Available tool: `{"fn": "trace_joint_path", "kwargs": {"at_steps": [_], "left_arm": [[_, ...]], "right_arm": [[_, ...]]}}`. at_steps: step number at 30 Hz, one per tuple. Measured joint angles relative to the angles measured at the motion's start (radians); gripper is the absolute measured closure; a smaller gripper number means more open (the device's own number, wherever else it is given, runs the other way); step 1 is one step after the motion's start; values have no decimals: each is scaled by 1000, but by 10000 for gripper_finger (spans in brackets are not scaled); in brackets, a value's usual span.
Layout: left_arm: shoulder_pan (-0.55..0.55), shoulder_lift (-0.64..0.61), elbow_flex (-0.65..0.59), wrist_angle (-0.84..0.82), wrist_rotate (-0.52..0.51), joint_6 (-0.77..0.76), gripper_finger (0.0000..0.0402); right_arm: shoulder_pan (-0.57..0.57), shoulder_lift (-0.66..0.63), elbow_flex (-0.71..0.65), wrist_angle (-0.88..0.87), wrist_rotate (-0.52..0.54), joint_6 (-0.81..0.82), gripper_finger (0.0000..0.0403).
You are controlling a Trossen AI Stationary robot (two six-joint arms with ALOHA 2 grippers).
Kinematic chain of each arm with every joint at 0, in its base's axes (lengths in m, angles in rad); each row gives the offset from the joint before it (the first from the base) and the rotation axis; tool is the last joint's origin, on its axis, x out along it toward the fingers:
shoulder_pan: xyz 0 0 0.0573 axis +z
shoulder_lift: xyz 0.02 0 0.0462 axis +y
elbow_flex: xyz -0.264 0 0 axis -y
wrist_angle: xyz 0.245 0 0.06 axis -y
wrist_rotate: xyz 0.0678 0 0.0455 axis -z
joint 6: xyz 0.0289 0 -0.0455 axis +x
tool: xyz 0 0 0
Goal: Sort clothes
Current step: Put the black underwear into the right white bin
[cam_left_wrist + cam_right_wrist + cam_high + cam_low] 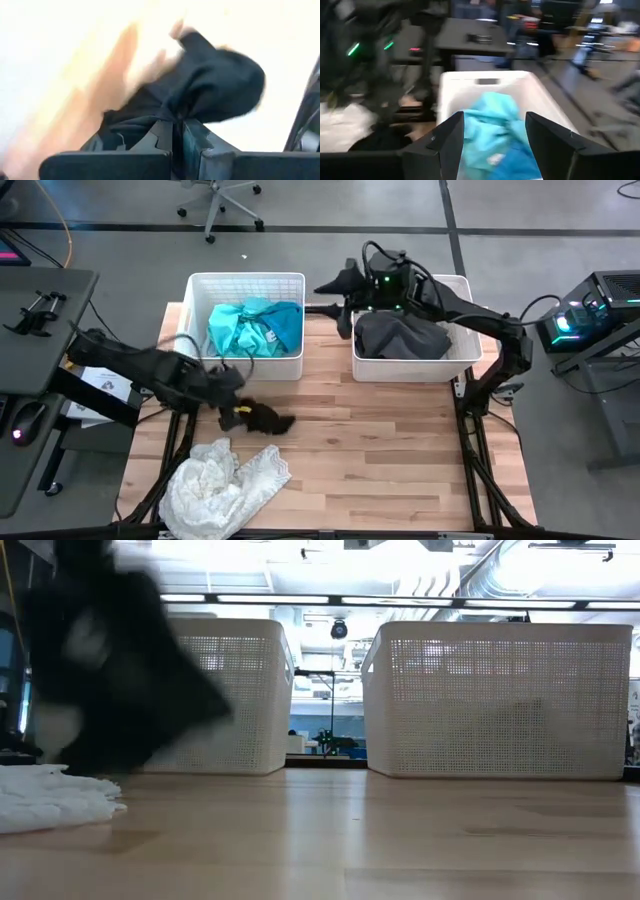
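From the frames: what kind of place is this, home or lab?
Likely a robotics lab or open workshop: grey concrete floor, a rolling office chair, and lit electronics beside the wooden table.

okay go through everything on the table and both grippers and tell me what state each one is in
left gripper: shut on the black garment, well above the table
right gripper: open, empty, beside the right basket
teal and blue garments: heaped in the left basket
dark grey garment: crumpled in the right basket
white lacy garment: bunched on the table, unsorted
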Motion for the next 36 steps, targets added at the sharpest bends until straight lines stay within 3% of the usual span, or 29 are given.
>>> {"fn": "trace_joint_path", "kwargs": {"at_steps": [6, 11, 16, 22, 25, 28, 31, 34, 36], "left_arm": [[20, 3, 301, 4, -258, 124, 400], [43, 7, 453, 145, -446, 356, 401], [82, 8, 479, 398, -479, 628, 401], [127, 34, 479, 571, -472, 797, 401], [152, 56, 479, 605, -433, 844, 401], [175, 79, 479, 615, -373, 857, 401], [185, 94, 479, 616, -356, 850, 397], [186, 98, 479, 622, -351, 861, 377], [185, 92, 480, 619, -347, 874, 353]], "right_arm": [[22, 41, 0, 26, -154, 0, 203], [57, 88, 0, 130, -242, 42, 183], [92, 145, -1, 270, -262, 42, 150], [131, 198, -1, 443, -248, 49, 150], [151, 226, -2, 535, -210, 49, 172], [172, 232, -2, 578, -97, 49, 215], [181, 219, -3, 582, 8, 38, 283], [172, 185, -4, 568, 30, 36, 367], [163, 154, -4, 541, 53, 21, 389]]}}
